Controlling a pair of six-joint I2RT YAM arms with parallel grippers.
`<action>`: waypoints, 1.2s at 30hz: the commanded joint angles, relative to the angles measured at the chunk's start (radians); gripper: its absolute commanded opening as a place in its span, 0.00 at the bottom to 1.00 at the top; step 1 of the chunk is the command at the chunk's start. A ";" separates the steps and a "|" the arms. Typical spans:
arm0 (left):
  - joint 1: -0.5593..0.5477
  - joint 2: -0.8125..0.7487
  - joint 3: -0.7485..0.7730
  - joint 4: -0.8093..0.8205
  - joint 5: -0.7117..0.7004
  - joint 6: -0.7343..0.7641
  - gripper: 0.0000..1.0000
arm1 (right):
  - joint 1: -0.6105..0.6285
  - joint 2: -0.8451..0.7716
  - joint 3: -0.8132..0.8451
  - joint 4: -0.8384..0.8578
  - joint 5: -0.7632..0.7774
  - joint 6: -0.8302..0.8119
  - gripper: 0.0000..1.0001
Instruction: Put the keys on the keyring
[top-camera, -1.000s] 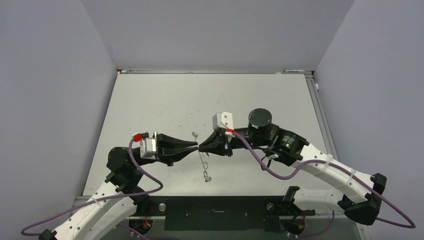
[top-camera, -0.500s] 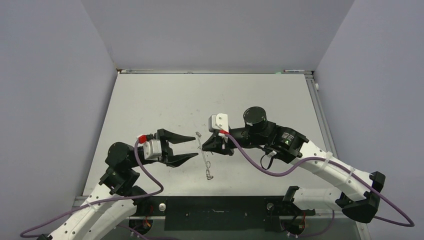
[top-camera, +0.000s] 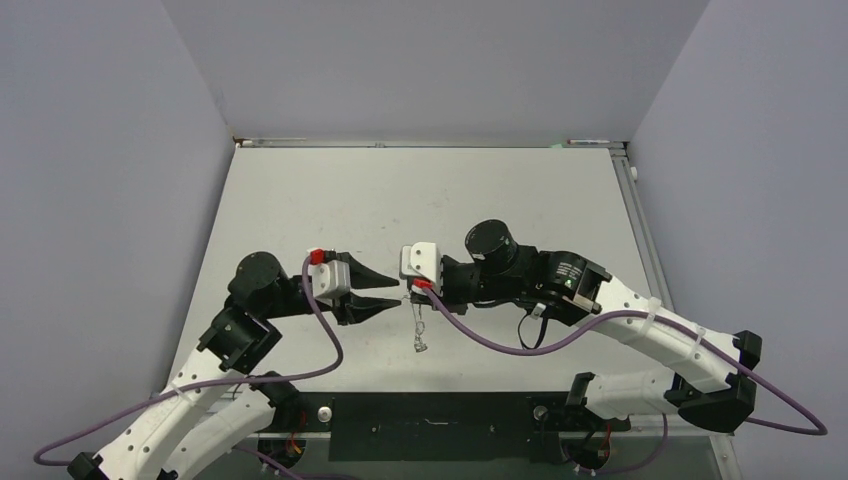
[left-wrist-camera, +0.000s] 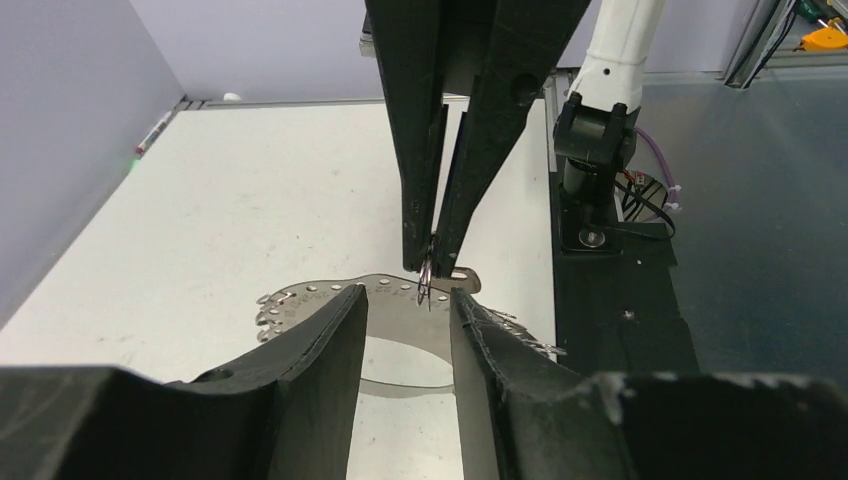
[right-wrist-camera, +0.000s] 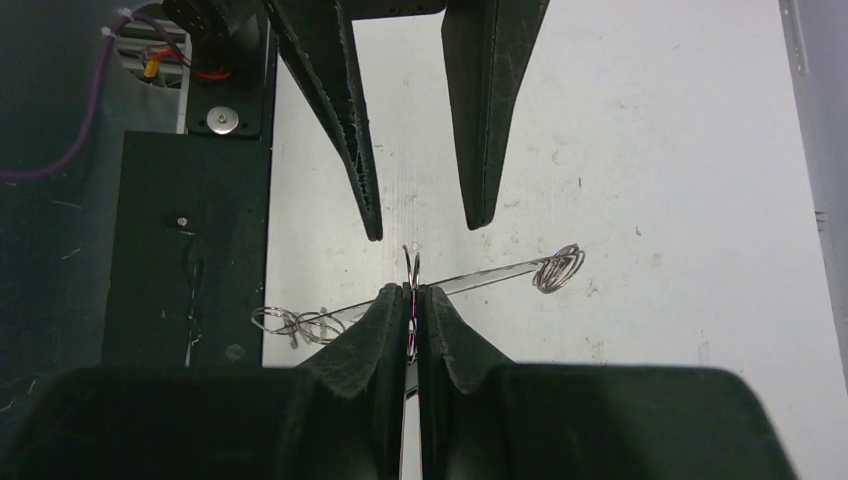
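The keyring (top-camera: 415, 335) is a thin silver hoop with small loops along its rim, hanging from my right gripper (top-camera: 410, 292) above the table. The right gripper (right-wrist-camera: 411, 290) is shut on a small loop of the keyring (right-wrist-camera: 500, 272), which runs edge-on behind its tips. My left gripper (top-camera: 396, 290) is open and faces the right one tip to tip. In the left wrist view the left gripper (left-wrist-camera: 408, 300) has the keyring (left-wrist-camera: 400, 310) showing between its fingers, and the right gripper (left-wrist-camera: 430, 262) comes down from above. The left gripper (right-wrist-camera: 427, 228) holds nothing. No key is in view.
The white table (top-camera: 330, 200) is walled at the back and both sides. The black base plate (top-camera: 430, 412) with the arm mounts runs along the near edge. Purple cables loop from both wrists.
My left gripper was shut tip to tip with the right; it opened, drew back, and now faces the ring again, open. My right gripper tilted with the keyring.
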 joint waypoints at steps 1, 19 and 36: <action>0.005 0.028 0.047 -0.037 0.029 0.016 0.32 | 0.019 0.007 0.050 -0.001 0.049 -0.019 0.05; -0.007 0.075 0.008 0.077 0.109 -0.077 0.21 | 0.033 0.002 0.035 0.055 0.011 0.000 0.05; -0.037 0.093 -0.008 0.065 0.055 -0.063 0.14 | 0.048 0.020 0.036 0.090 -0.014 0.005 0.05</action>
